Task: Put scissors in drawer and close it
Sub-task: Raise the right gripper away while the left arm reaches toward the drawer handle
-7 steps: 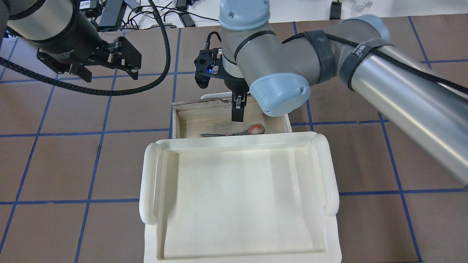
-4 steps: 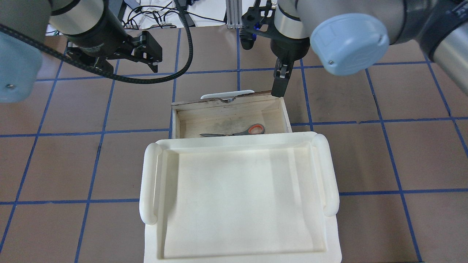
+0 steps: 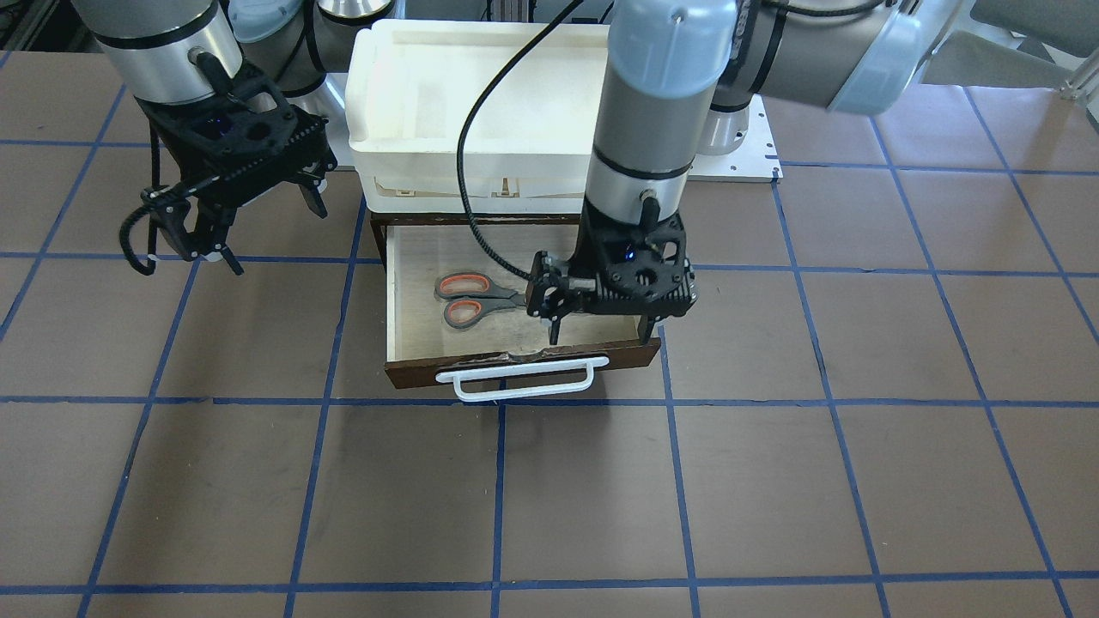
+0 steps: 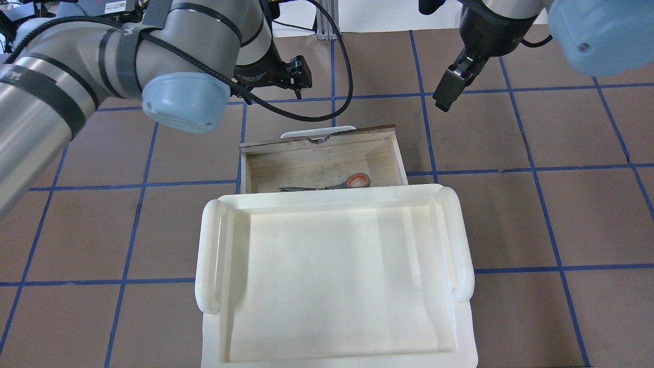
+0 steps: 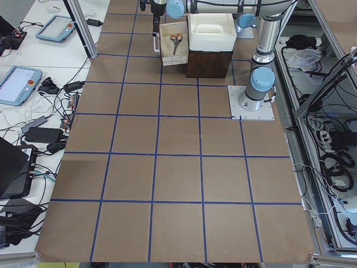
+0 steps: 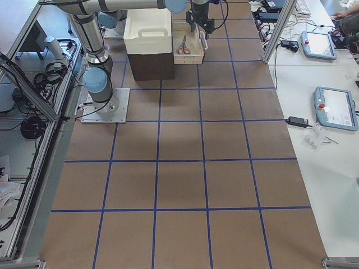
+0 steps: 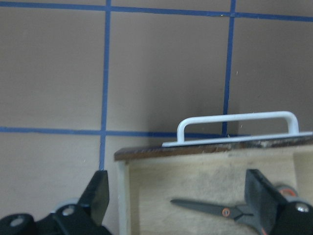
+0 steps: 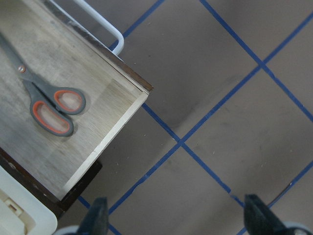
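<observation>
Pale plywood lines the drawer (image 3: 403, 374), and the scissors (image 3: 468, 300) lie flat on it, below the left claw (image 3: 604, 332) and a little back toward the robot, with the blades running across the drawer's width. By my reading, only the closing remains. The left claw hangs spread wide and empty over the drawer's front end, and the white bar handle (image 3: 524, 394) is just beyond its fingertips, on the side away from the robot. The right claw (image 8: 177, 208), also wide and empty, is off to one side with only the table below it, and the push should not need it. To close well, I would carry the left claw out past the handle and lower it to the dark front panel. It should then press back toward the robot near the handle's middle, so the drawer runs straight and does not rack. The chipped top edge is a poor place to bear on. How high the fingertips sit above that edge is hard to judge from these angles. Behind the claw, a white tray (image 4: 207, 255) rests on the dark cabinet (image 5: 209, 64) that the drawer slides into. The table (image 4: 536, 225) is covered in brown paper gridded with blue tape (image 4: 511, 269). Past its ends are a teach pendant (image 6: 336, 109), loose cables (image 5: 47, 120) and an aluminium frame post (image 5: 80, 30).
</observation>
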You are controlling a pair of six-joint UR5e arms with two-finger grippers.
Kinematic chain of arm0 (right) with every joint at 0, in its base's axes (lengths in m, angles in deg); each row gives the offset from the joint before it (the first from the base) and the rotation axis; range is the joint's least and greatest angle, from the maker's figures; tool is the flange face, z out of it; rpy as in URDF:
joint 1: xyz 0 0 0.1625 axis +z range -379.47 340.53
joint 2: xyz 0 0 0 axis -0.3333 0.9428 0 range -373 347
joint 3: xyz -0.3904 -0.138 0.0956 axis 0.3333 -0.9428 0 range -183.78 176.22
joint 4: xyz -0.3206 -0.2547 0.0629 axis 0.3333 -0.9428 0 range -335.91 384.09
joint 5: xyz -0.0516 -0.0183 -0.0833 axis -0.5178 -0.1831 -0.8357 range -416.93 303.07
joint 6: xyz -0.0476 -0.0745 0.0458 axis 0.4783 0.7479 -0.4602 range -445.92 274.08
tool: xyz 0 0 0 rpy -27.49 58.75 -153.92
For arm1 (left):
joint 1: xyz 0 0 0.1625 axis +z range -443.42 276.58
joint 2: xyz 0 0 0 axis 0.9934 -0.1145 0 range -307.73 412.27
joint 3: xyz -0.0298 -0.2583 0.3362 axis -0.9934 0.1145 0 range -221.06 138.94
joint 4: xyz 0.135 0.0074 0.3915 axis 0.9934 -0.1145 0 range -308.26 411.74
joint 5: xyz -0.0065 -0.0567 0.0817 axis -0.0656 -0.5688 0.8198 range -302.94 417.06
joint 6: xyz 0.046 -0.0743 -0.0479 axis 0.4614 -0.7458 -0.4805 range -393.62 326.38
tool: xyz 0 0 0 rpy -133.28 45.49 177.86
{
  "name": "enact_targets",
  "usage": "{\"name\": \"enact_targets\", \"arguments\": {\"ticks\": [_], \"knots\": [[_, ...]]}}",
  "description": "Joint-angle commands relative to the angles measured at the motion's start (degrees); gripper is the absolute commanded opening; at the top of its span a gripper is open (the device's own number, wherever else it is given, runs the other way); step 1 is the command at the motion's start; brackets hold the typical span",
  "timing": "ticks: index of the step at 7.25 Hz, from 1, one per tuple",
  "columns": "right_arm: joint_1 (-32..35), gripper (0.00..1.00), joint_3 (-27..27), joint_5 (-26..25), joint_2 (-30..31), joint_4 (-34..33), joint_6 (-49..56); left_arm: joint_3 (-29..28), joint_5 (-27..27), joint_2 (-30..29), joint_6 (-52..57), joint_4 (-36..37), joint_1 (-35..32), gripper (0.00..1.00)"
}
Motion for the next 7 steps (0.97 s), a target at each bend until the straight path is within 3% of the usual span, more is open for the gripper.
{"name": "enact_targets", "arguments": {"ticks": [1, 2, 4, 7], "knots": [[-0.4, 0.97, 1.9, 0.0, 1.3, 0.2, -19.6, -4.8, 0.0, -9.0, 0.4, 4.9, -1.0, 1.00], [-0.4, 0.96, 3.1, 0.2, 2.0, 0.3, -25.7, -9.5, 2.7, -12.2, -0.3, 2.7, -1.1, 1.00], [-0.7, 1.00, 3.8, -0.3, 2.4, 0.4, -39.2, -11.9, 3.7, -17.5, -2.5, 1.1, -1.9, 1.00], [-0.7, 1.00, 3.9, -0.5, 3.1, 0.7, -37.6, -16.5, 3.5, -23.1, -4.8, -0.5, -2.2, 1.00]]}}
